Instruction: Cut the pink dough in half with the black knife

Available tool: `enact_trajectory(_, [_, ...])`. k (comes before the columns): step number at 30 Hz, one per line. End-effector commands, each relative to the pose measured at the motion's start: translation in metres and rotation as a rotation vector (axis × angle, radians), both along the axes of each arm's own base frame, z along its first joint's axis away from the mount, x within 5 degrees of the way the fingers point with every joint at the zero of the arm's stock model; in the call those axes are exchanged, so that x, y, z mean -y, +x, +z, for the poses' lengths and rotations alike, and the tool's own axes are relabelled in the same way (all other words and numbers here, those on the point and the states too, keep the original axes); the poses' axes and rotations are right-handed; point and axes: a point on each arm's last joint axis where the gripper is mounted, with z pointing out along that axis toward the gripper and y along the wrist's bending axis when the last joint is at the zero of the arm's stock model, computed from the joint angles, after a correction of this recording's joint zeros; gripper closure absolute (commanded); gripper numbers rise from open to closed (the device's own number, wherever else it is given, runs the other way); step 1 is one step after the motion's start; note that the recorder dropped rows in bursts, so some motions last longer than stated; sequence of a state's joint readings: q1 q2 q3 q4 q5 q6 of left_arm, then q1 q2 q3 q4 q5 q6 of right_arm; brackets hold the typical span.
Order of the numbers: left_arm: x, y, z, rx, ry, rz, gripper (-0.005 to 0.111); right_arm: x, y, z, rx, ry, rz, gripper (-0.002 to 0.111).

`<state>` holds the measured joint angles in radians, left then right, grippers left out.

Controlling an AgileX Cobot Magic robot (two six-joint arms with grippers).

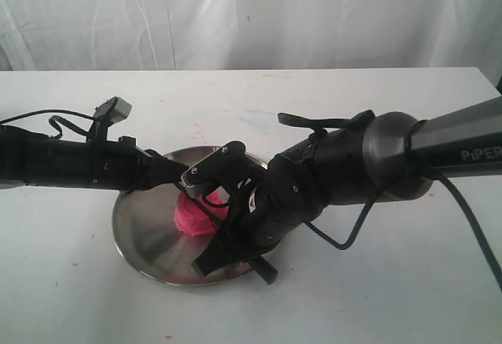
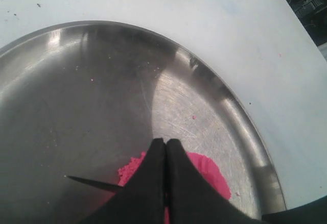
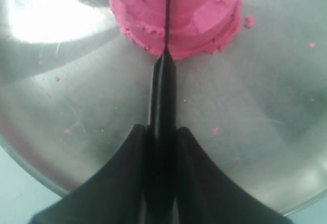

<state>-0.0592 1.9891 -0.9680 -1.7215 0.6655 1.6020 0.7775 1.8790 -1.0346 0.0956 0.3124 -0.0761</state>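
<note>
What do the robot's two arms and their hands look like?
The left arm is a black tube; the right arm has a grey section lettered PiPER in white. Black cables loop beside both wrists. The left hand and right hand end in tapered matte black fingers.

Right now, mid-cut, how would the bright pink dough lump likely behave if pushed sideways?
The bright pink dough lump probably deforms rather than slides: the slim black knife sits across the top of it. Its crumbly edge and loose pink crumbs suggest bits break off. Its broad flat base on the round steel plate makes rolling unlikely.
</note>
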Motion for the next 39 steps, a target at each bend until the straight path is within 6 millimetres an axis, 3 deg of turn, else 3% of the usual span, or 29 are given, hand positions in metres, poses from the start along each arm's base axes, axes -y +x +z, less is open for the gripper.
enact_trajectory(1, [0.001,0.0,-0.004,-0.022,-0.011,0.013,0.107,-0.001,0.0,0.002,0.01,0.004,0.007,0.108])
enact_trajectory(11, [0.001,0.0,-0.023,-0.073,-0.003,0.009,0.107,-0.001,0.0,0.002,0.009,0.003,0.008,0.108])
enact_trajectory(19, [0.001,0.0,-0.023,-0.073,-0.001,0.007,0.107,-0.001,0.0,0.002,0.01,0.004,0.007,0.108])
enact_trajectory(26, [0.001,0.0,-0.023,-0.072,-0.001,0.006,0.107,0.0,-0.001,0.02,0.045,0.033,0.012,0.108])
enact_trajectory(39, [0.001,0.0,-0.023,-0.072,-0.001,0.006,0.107,-0.001,0.0,0.004,0.012,0.001,0.012,0.108])
